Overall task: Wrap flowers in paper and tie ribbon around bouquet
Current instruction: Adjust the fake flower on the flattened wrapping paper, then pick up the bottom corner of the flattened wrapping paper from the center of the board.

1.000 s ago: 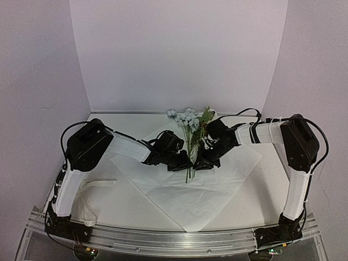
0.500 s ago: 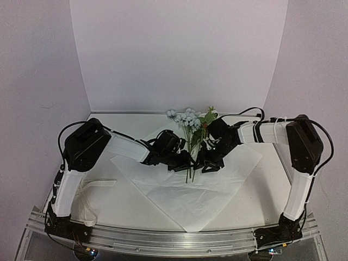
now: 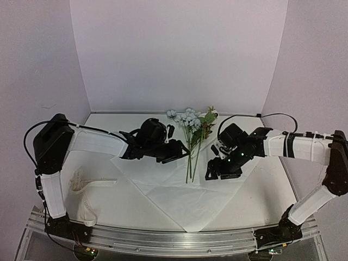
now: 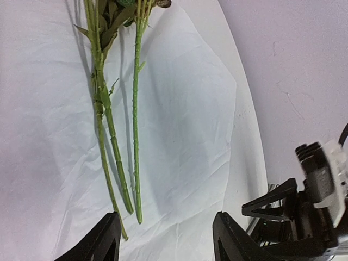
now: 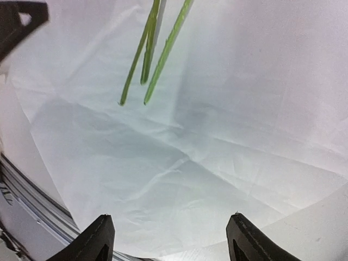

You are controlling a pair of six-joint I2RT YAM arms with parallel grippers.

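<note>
Our left gripper [image 3: 176,153] and right gripper [image 3: 213,163] were pinched together at the stems a second ago. Now both stand spread with nothing between the fingers, and each arm has drawn off to its own side. We read this as the laying-down step being finished, so folding the sheet over the bunch looks like the next job. The table [image 3: 266,185] is a smooth off-white surface. On it the paper [image 3: 185,201] lies flat as a big thin white sheet turned cornerwise, one corner pointing to the near edge, and it is softly creased and crinkled in both wrist views. The flowers [image 3: 191,136] rest along its middle, free of both grippers. Their pale blue-white round blooms and green leaves lie at the far end, past the paper's far corner. The stems [image 4: 135,136] are thin, green and knobbly, running toward us and ending on the paper. The ribbon [image 3: 87,187], a limp narrow cream band, lies looped on the near left of the table, well apart from the flowers and untouched. From the right wrist we see only the cut stem ends [image 5: 147,81] against the wrinkled white sheet.
</note>
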